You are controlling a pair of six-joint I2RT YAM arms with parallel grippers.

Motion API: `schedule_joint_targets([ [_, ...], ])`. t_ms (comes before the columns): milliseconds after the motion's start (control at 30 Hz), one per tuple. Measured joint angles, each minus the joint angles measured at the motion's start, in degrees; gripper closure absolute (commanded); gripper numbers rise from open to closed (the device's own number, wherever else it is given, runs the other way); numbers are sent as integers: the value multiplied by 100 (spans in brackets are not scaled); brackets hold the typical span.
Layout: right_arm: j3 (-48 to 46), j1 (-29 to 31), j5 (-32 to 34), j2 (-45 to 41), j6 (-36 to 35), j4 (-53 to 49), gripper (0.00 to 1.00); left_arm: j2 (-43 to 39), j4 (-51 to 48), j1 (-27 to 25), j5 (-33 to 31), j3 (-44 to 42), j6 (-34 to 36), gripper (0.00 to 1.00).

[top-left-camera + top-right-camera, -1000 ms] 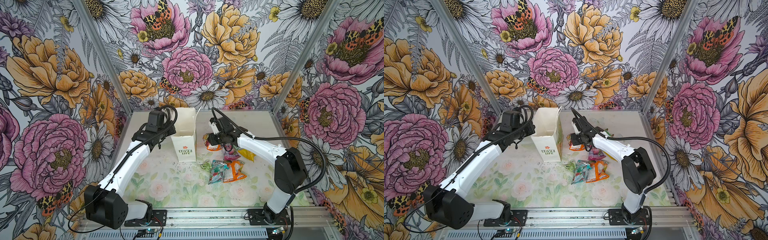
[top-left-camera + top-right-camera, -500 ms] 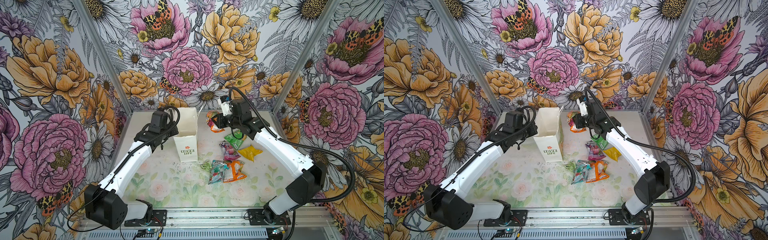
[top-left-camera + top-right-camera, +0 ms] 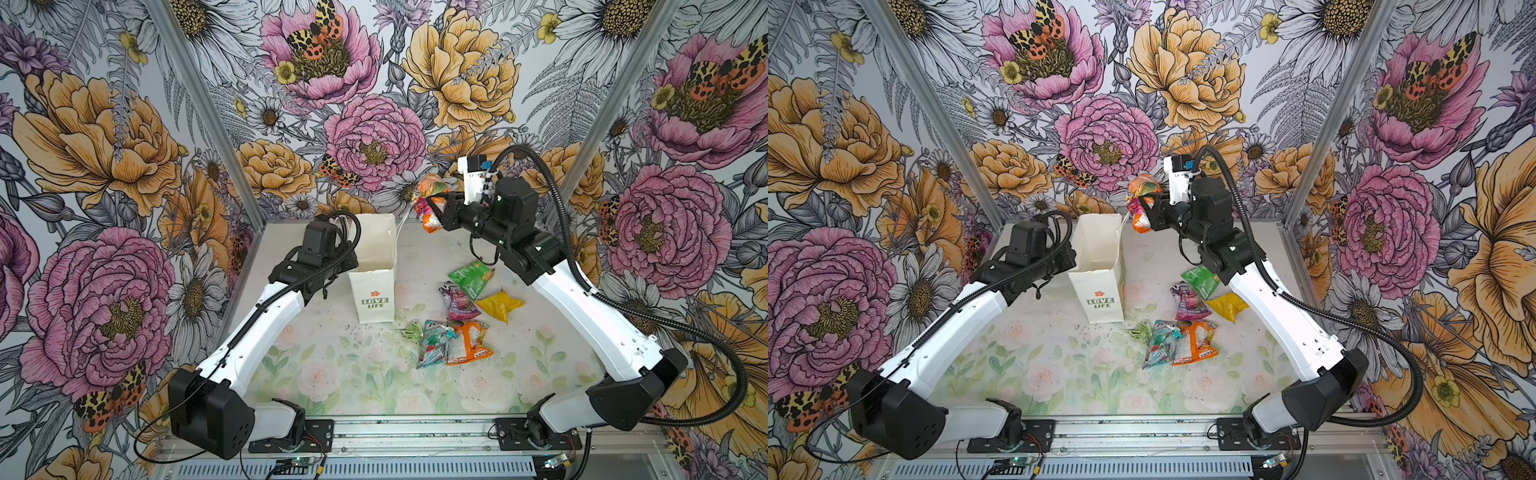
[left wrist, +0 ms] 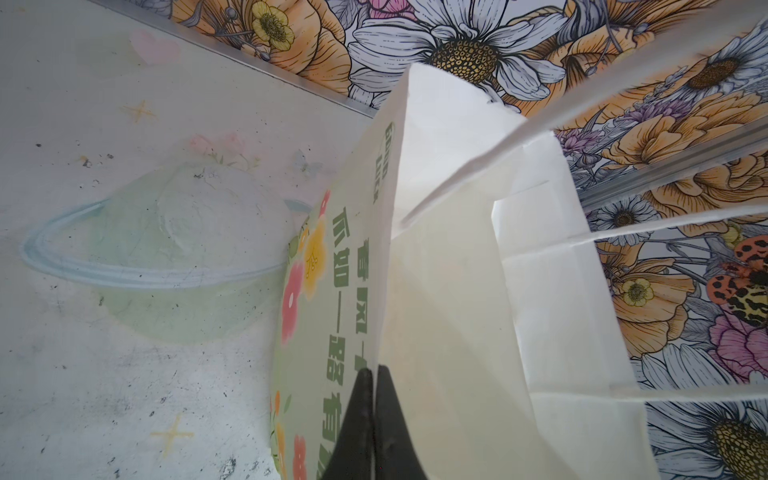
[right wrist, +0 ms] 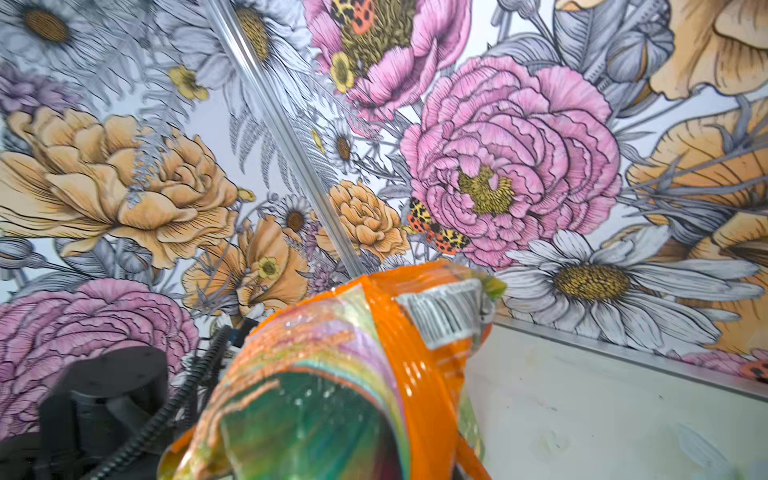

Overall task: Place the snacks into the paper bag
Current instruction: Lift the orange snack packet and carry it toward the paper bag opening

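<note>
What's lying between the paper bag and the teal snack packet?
A small pale green packet, right beside the teal packet and apart from the paper bag. Both top views show it.

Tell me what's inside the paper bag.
Only bare white inner walls show inside the paper bag in both top views; no snack is visible there. Its bottom is hidden by its own walls.
</note>
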Motion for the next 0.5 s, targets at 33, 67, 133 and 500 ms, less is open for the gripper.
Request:
schedule_joint_targets([
  [33, 0, 87, -17, 0, 42, 146, 76, 0, 0, 0, 0, 0, -20, 100],
  [67, 0, 179, -31, 9, 81, 271, 76, 0, 2, 0, 0, 0, -39, 100],
  [133, 0, 345, -33, 35, 151, 494, 76, 0, 2, 0, 0, 0, -42, 100],
  [500, 7, 863, -9, 754, 782, 1582, 78, 0, 72, -37, 0, 0, -83, 100],
])
